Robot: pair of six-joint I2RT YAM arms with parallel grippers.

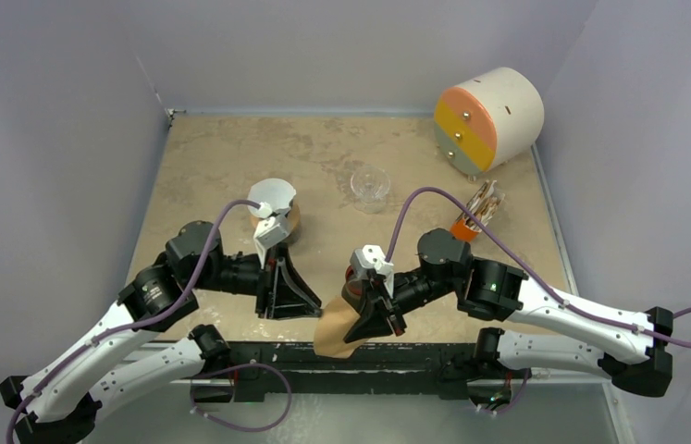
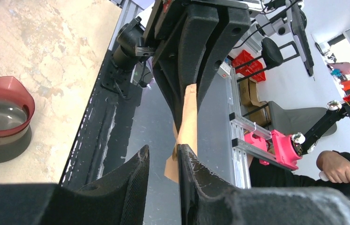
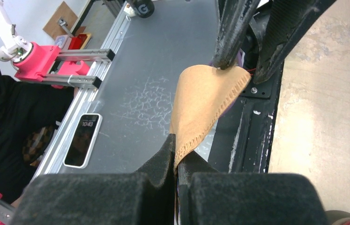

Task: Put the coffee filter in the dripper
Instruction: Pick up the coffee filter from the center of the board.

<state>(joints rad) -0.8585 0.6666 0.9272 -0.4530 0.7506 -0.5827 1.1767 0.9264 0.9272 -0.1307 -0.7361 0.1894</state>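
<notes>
Coffee filter [image 3: 201,103]: tan paper, folded flat, hangs just off the near edge of the table [image 1: 230,157]. Right gripper [image 3: 176,149] is pinched tight on its stitched seam. Left gripper [image 2: 163,152] faces it, jaws part-spread astride the filter's far edge, one finger touching the paper.

coffee filter [image 3: 201,101]: tan matt paper | right fingers [image 3: 160,165]: black, grainy | cup [image 1: 369,185]: clear glass
</notes>
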